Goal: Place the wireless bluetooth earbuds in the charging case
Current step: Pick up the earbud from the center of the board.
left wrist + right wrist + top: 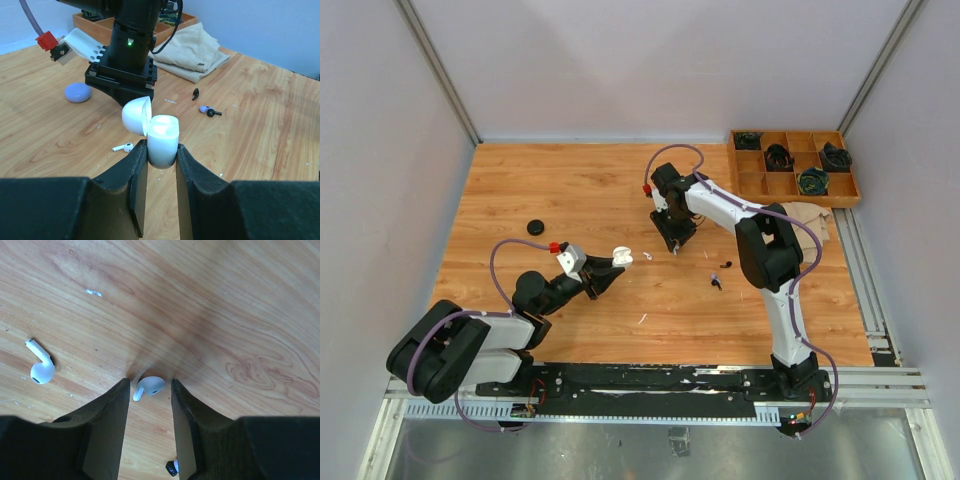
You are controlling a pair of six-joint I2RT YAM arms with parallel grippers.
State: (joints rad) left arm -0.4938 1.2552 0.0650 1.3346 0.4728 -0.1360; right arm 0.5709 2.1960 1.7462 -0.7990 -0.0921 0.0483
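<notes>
The right gripper (149,382), jaws parted astride a white earbud (151,386) near mid-worktop (225,315), should close gently, centred on its bulb.

A wooden compartment tray (750,184) sits at the worktop's (550,180) two o'clock corner, with dark coiled cables (778,156) in several compartments. A crumpled beige cloth (187,50) lies just at its six o'clock.

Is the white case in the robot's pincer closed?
No: the white case in the left pincer has its lid tipped open.
</notes>
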